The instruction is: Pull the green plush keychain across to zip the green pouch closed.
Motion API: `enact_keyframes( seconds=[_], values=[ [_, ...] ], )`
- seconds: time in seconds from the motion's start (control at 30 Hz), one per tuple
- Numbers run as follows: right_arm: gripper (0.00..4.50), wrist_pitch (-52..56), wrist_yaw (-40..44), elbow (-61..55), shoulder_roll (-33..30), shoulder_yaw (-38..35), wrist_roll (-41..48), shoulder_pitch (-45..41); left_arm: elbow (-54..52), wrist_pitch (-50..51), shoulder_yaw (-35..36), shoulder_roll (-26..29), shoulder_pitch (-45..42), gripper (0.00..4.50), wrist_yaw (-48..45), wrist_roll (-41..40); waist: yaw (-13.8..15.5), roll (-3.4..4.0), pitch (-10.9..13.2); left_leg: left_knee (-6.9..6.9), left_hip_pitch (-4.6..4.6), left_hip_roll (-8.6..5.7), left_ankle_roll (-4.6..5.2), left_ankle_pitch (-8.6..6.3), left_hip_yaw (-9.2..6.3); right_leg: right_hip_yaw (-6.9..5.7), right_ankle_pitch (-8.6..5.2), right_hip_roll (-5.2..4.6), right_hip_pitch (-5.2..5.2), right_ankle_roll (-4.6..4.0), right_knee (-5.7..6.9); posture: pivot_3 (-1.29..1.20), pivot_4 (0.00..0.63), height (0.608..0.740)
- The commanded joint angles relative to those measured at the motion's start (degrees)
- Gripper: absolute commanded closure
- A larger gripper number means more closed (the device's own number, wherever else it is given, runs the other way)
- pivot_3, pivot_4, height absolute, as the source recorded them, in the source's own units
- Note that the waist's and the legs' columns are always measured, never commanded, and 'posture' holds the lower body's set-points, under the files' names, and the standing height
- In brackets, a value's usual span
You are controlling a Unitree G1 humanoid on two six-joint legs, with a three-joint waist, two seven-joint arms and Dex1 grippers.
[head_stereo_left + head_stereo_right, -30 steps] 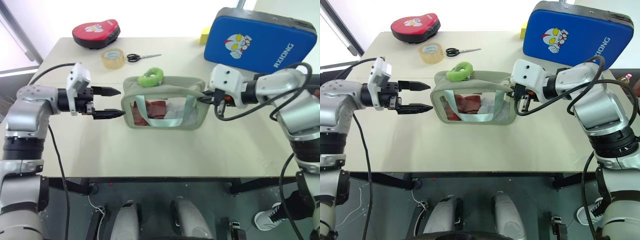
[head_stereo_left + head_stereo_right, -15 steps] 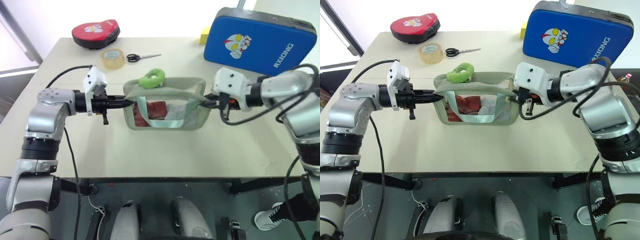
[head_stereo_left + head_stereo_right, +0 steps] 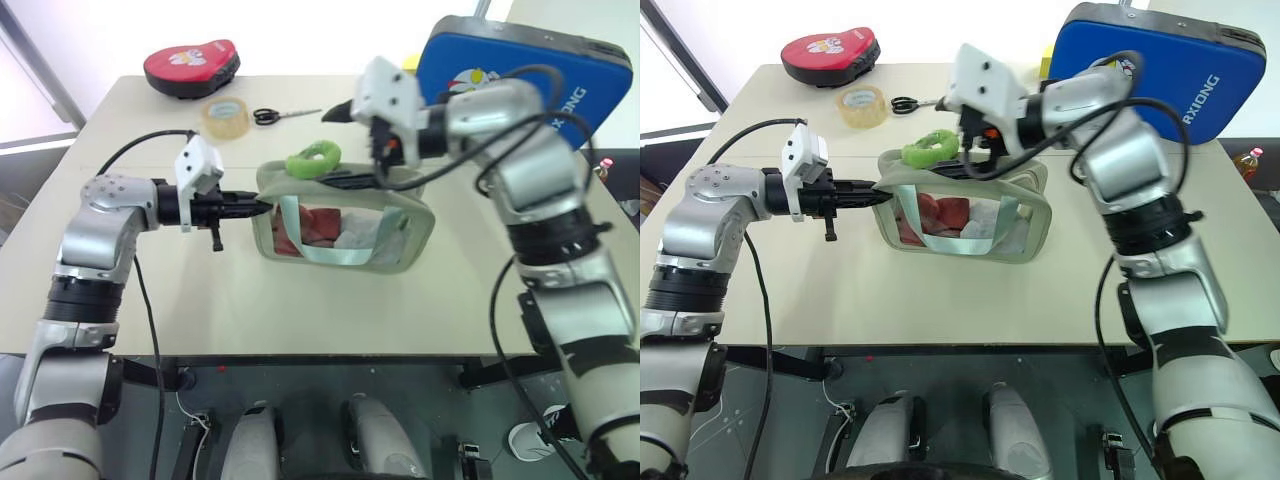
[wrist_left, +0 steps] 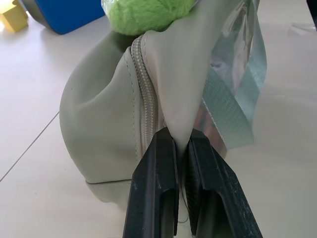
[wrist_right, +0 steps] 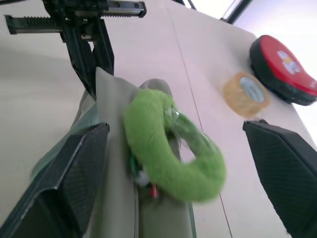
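A pale green pouch sits near the middle of a beige desk, its clear side window showing red and white contents and a mint ribbon handle. The left pincer reaches in level from the robot's left, its two black fingers pressed together on a fold of fabric at the pouch's left end, just beside the end of the zipper. The lime-green plush keychain, a fuzzy ring, rests on the pouch's top edge toward that same left end, close to the clamped corner. The right pincer hangs over the top of the pouch with its fingers spread wide, one on each side of the keychain, and neither pad touching it in the right wrist view. The right arm crosses in front of a blue cartoon-printed pad that stands at the desk's far right. The top of the pouch gapes along its length to the right of the keychain. At the far left of the desk lies a red pad; nearer the pouch are a tape roll and a pair of scissors, the scissors' tip close to the right pincer's far finger. A small yellow block sits beside the blue pad
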Motion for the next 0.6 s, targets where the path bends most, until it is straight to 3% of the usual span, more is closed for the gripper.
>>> enact_keyframes(
  seconds=[0.03,0.27,0.6],
  values=[
    [0.93,-3.6,2.0,1.5,0.4,0.3,-1.9,-2.7,-1.8,-1.0,0.5,0.4,0.2,4.5,0.6,0.1,0.0,0.0,0.0,0.0,-0.02,0.0,0.0,0.0,0.0,-0.01,0.0,-0.03,0.0,0.0,-0.02,0.0,0.15,0.737],
    [4.47,-3.9,3.8,2.5,-0.3,0.1,-3.9,-2.8,-2.5,-1.0,1.3,1.0,1.4,4.5,2.0,0.0,-0.1,0.0,0.0,-0.01,-0.01,0.0,0.01,-0.01,-0.01,-0.03,0.0,-0.02,0.03,0.0,-0.1,0.0,0.15,0.737],
    [4.47,5.0,1.5,-1.1,-10.3,-6.9,-4.0,0.1,-6.0,0.7,2.8,1.4,4.6,4.5,5.1,-1.2,0.1,0.0,0.0,-0.01,0.03,0.0,0.02,-0.01,-0.01,-0.02,0.0,-0.02,0.07,0.0,-0.09,0.0,0.15,0.737]
  ],
)
